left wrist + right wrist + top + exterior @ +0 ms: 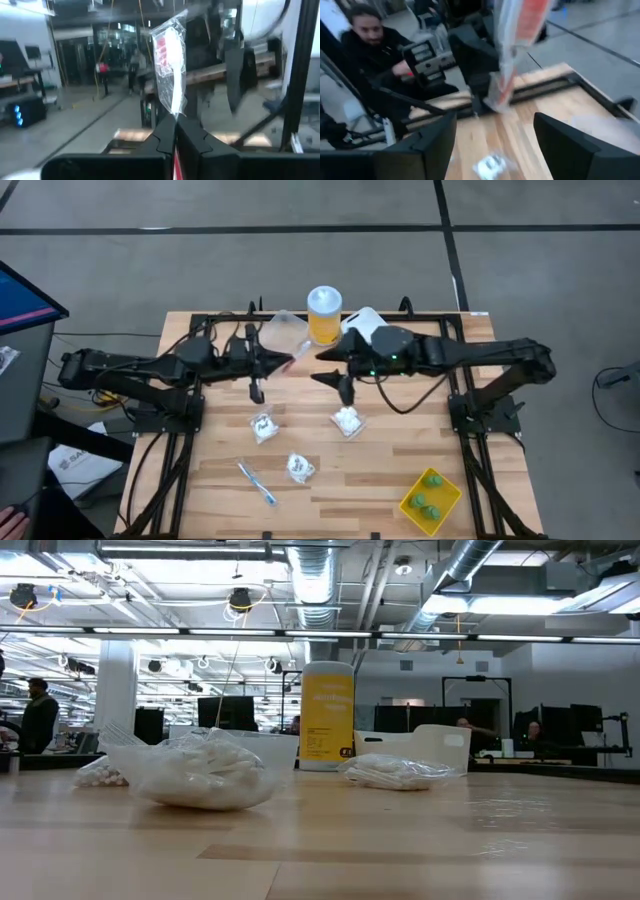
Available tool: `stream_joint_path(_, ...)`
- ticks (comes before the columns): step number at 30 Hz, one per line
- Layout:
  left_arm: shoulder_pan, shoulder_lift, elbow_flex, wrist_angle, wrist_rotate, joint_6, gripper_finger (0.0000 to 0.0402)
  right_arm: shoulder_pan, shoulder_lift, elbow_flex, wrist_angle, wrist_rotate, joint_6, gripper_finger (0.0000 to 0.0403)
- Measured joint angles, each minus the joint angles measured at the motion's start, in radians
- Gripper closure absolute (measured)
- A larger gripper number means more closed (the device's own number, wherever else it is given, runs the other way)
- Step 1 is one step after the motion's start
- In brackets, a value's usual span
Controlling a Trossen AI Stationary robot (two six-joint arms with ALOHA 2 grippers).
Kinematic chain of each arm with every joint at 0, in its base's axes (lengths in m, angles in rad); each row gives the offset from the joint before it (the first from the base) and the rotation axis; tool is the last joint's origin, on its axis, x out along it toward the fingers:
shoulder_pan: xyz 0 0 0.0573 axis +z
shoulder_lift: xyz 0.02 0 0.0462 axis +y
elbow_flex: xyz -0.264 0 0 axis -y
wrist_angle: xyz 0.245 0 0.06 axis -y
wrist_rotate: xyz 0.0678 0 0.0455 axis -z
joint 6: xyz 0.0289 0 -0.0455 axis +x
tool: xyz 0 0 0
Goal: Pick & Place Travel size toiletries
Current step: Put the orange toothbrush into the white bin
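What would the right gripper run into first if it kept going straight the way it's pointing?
Most likely the wrapped red-and-white toothbrush that the left gripper holds up. It stands directly ahead between the right gripper's open jaws, though how far off is hard to judge.

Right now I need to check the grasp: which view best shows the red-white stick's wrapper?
The left wrist view: the left fingers pinch the wrapper. The right wrist view blurs it; the high view shows a sliver; the low view shows nothing.

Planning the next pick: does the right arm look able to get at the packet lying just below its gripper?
Probably yes: the right gripper is open and empty, and the packet lies uncovered beside it.
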Motion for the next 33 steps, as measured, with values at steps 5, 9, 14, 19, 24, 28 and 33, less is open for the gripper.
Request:
stream_joint_path(5,-0.012,0.022,0.001,0.032,0.0,0.0,0.0399,-0.045,0.031,-0.001,0.108,-0.019,-0.034,0.0152)
stream_joint_path(9,-0.012,0.064,0.0,0.056,0.001,0.0,0.0399,-0.088,0.03,0.0,0.172,-0.038,-0.038,0.0159)
stream_joint_path(14,-0.011,0.12,0.0,0.108,0.0,0.009,0.0399,-0.115,0.028,0.0,0.177,-0.042,-0.051,0.0179)
stream_joint_path(19,0.005,0.153,0.0,0.169,0.001,0.01,0.0399,-0.119,0.026,0.0,0.168,-0.042,-0.05,0.0244)
stream_joint_path(24,0.019,0.155,0.0,0.181,-0.006,0.011,0.0399,-0.118,0.026,0.0,0.154,-0.047,-0.053,0.0334)
stream_joint_path(28,0.026,0.155,0.0,0.182,-0.006,0.012,0.0399,-0.118,0.026,0.0,0.154,-0.052,-0.061,0.0363)
stream_joint_path(33,0.025,0.152,0.0,0.174,0.0,0.011,0.0389,-0.151,0.026,0.0,0.136,-0.041,-0.06,0.0357)
